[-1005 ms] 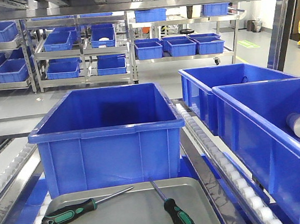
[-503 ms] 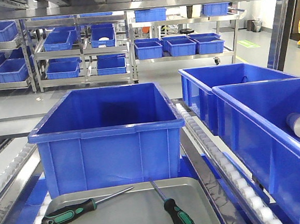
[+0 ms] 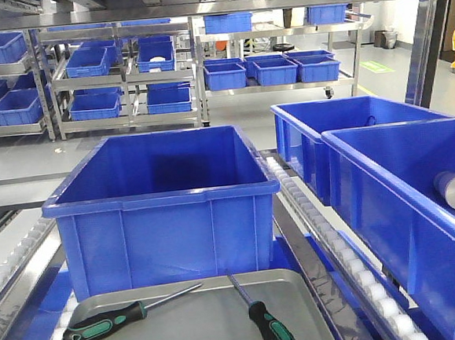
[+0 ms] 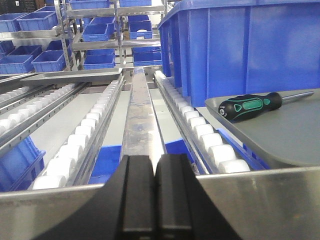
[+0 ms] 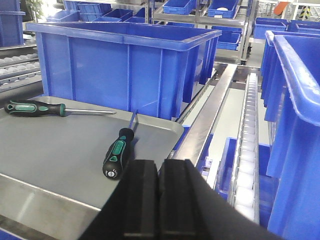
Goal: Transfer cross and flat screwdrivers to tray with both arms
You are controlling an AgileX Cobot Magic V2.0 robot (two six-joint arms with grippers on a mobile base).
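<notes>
- One large blue bin (image 3: 163, 206) stands beyond the grey tray (image 3: 201, 330); two more bins sit to the right.
- One tray holds two screwdrivers: left screwdriver (image 3: 105, 323), right screwdriver (image 3: 273, 328), well apart.
- Left end effector (image 4: 154, 200) pressed together, empty, left of the tray; right end effector (image 5: 159, 200) likewise, just right of it.
- Task looks finished; a careless retreat could bump the tray.
</notes>
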